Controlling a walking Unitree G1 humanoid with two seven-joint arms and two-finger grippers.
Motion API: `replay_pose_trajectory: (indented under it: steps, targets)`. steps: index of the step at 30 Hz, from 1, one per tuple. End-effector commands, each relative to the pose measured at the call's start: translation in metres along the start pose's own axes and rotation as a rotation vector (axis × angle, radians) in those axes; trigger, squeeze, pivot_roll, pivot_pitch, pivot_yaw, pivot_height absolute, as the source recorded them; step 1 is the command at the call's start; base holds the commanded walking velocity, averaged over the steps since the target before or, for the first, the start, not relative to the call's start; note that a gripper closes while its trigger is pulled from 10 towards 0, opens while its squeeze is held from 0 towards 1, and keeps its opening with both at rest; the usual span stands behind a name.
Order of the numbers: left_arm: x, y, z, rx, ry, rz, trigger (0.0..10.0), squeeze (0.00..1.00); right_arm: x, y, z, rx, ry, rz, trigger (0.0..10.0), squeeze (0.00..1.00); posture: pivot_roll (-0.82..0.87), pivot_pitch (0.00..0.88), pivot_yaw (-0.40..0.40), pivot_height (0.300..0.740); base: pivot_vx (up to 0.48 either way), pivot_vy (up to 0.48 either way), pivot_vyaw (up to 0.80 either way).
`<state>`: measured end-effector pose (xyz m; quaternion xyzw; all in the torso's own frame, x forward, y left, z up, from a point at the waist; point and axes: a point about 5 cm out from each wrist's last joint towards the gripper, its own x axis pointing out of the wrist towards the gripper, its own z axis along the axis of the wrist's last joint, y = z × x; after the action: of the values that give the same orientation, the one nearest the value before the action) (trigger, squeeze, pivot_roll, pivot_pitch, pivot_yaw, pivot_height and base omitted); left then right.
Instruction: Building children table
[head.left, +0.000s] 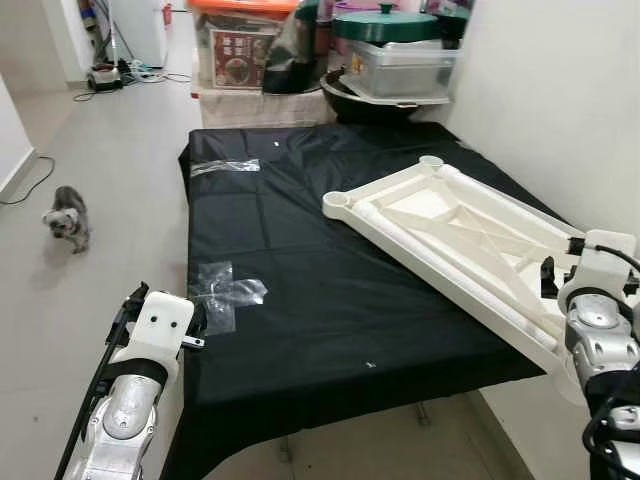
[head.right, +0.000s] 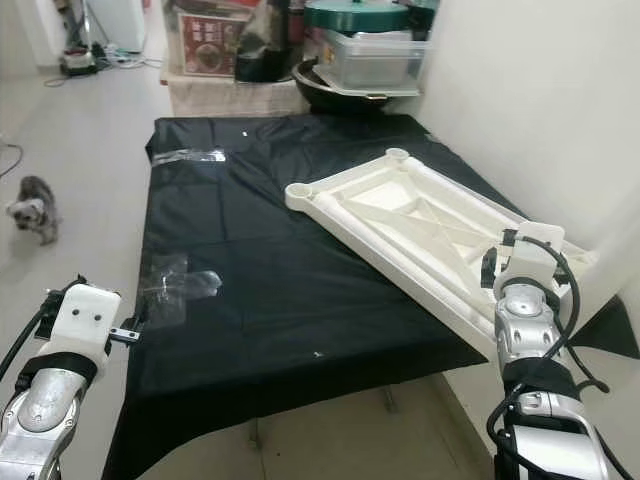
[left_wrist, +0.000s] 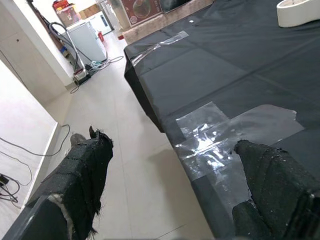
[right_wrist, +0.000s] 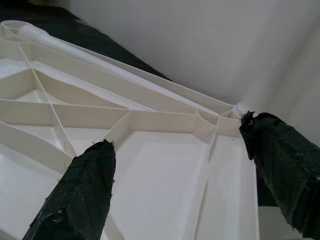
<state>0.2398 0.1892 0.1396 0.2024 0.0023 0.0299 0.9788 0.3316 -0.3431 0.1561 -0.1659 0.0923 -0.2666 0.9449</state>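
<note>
Cream plastic tabletop (head.left: 470, 240) lies under the spread, empty right gripper (right_wrist: 185, 175); left gripper (left_wrist: 175, 190) likewise gapes empty.

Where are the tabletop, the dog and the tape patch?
tabletop (head.left: 470, 235), left eye view, ribbed underside.
dog (head.left: 68, 217), left eye view, its body.
tape patch (left_wrist: 220, 137), left wrist view, shiny middle.

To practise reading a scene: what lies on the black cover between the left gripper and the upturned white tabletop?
In the left eye view, clear tape patches lie near the left gripper; beyond them the black cover is bare up to the white tabletop.
</note>
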Motion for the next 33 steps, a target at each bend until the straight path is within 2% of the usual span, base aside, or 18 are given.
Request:
replay_pose_trajectory:
  steps: [1, 2, 3, 4, 6, 7, 9, 11, 12, 14, 15, 16, 18, 19, 23, 28, 33]
  targets:
    - [-0.001, -0.002, -0.001, 0.016, 0.014, -0.009, 10.0, 0.0, 0.001, -0.004, 0.0, 0.021, -0.011, 0.008, 10.0, 0.0, 0.07, 0.0, -0.05, 0.74, 0.0, 0.0, 0.0]
    - [-0.001, -0.002, 0.0, 0.016, 0.011, -0.007, 10.0, 0.0, -0.001, 0.011, 0.008, 0.05, -0.059, 0.092, 10.0, 0.0, 0.07, 0.0, -0.051, 0.74, 0.0, 0.0, 0.0]
    - [0.0, -0.003, 0.0, 0.016, 0.008, -0.006, 10.0, 0.0, -0.007, 0.036, 0.018, 0.086, -0.13, 0.225, 10.0, 0.0, 0.08, 0.0, -0.05, 0.74, 0.0, 0.0, 0.0]
    - [0.0, -0.003, 0.001, 0.016, 0.006, -0.006, 10.0, 0.0, -0.012, 0.053, 0.025, 0.106, -0.177, 0.313, 10.0, 0.0, 0.08, 0.0, -0.051, 0.74, 0.0, 0.0, 0.0]
    - [0.0, -0.003, 0.001, 0.016, 0.006, -0.006, 10.0, 0.0, -0.012, 0.053, 0.025, 0.106, -0.177, 0.313, 10.0, 0.0, 0.08, 0.0, -0.051, 0.74, 0.0, 0.0, 0.0]
    - [0.0, -0.001, 0.001, -0.004, -0.007, -0.001, 10.0, 0.0, -0.031, 0.097, 0.036, 0.139, -0.225, 0.524, 10.0, 0.0, 0.09, 0.0, -0.057, 0.74, 0.0, 0.0, 0.0]
    - [0.0, -0.001, 0.001, -0.004, -0.007, -0.001, 10.0, 0.0, -0.031, 0.097, 0.036, 0.139, -0.225, 0.524, 10.0, 0.0, 0.09, 0.0, -0.057, 0.74, 0.0, 0.0, 0.0]
    - [-0.001, 0.002, 0.003, -0.04, -0.023, 0.019, 10.0, 0.0, -0.059, 0.145, 0.043, 0.178, -0.243, 0.706, 10.0, 0.0, 0.1, 0.0, -0.071, 0.74, 0.0, 0.0, 0.0]
    - [-0.001, 0.002, 0.003, -0.04, -0.023, 0.019, 10.0, 0.0, -0.059, 0.145, 0.043, 0.178, -0.243, 0.706, 10.0, 0.0, 0.1, 0.0, -0.071, 0.74, 0.0, 0.0, 0.0]
    - [-0.001, 0.004, 0.004, -0.066, -0.035, 0.044, 10.0, 0.0, -0.076, 0.17, 0.046, 0.207, -0.248, 0.795, 10.0, 0.0, 0.12, 0.0, -0.082, 0.74, 0.0, 0.0, 0.0]
    - [-0.001, 0.004, 0.004, -0.066, -0.035, 0.044, 10.0, 0.0, -0.076, 0.17, 0.046, 0.207, -0.248, 0.795, 10.0, 0.0, 0.12, 0.0, -0.082, 0.74, 0.0, 0.0, 0.0]
    - [-0.002, 0.006, 0.007, -0.083, -0.05, 0.064, 10.0, 0.0, -0.084, 0.18, 0.047, 0.214, -0.256, 0.828, 10.0, 0.0, 0.12, 0.0, -0.088, 0.74, 0.0, 0.0, 0.0]
    - [-0.002, 0.008, 0.009, -0.094, -0.06, 0.077, 10.0, 0.0, -0.088, 0.186, 0.048, 0.217, -0.261, 0.847, 10.0, 0.0, 0.12, 0.0, -0.088, 0.74, 0.0, 0.0, 0.0]
    - [-0.002, 0.012, 0.014, -0.121, -0.083, 0.105, 10.0, 0.0, -0.095, 0.195, 0.051, 0.22, -0.274, 0.877, 10.0, 0.0, 0.12, 0.0, -0.091, 0.74, 0.0, 0.0, 0.0]
    - [-0.001, 0.016, 0.02, -0.158, -0.11, 0.135, 10.0, 0.0, -0.101, 0.202, 0.053, 0.207, -0.293, 0.918, 10.0, 0.0, 0.12, 0.0, -0.093, 0.74, 0.0, 0.0, 0.0]
    - [0.0, 0.014, 0.022, -0.178, -0.122, 0.138, 10.0, 0.0, -0.103, 0.201, 0.054, 0.175, -0.31, 0.922, 10.0, 0.0, 0.11, 0.0, -0.097, 0.74, 0.0, 0.0, 0.62]
    - [0.002, 0.012, 0.022, -0.188, -0.128, 0.138, 10.0, 0.0, -0.105, 0.201, 0.053, 0.203, -0.292, 0.916, 10.0, 0.0, 0.11, 0.0, -0.097, 0.74, 0.0, 0.0, 0.8]
